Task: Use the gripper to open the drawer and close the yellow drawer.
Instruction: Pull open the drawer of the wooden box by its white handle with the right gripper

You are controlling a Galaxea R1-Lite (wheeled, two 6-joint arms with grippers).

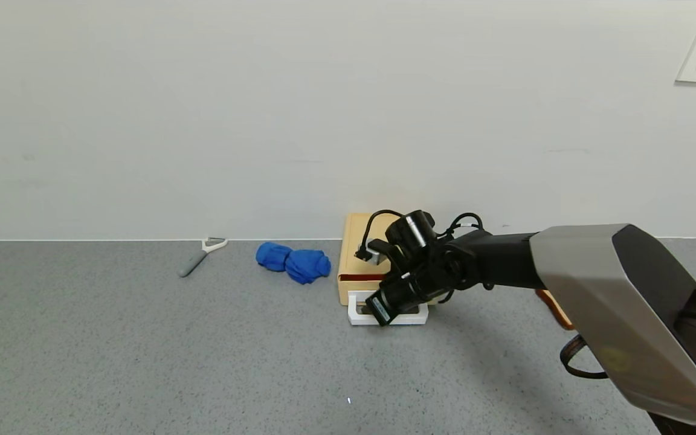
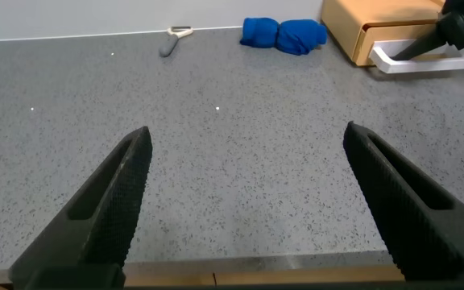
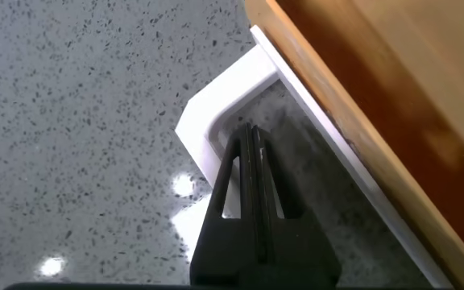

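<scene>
The yellow-tan drawer case (image 1: pixel 355 238) stands against the back wall; it also shows in the left wrist view (image 2: pixel 377 20). Its drawer front (image 3: pixel 353 113) carries a white loop handle (image 1: pixel 357 315), which lies flat over the table. My right gripper (image 1: pixel 384 309) is shut, and its joined fingers (image 3: pixel 250 161) sit inside the handle's loop (image 3: pixel 204 121), near one corner. The drawer is at or near the case's front, with a dark slit above it. My left gripper (image 2: pixel 246 133) is open and empty, held well above the table's front edge, out of the head view.
A crumpled blue cloth (image 1: pixel 293 261) lies left of the case, and a grey-handled peeler (image 1: pixel 202 254) lies farther left by the wall. An orange object (image 1: pixel 556 308) shows partly behind my right arm. The grey speckled table (image 1: pixel 142 350) stretches in front.
</scene>
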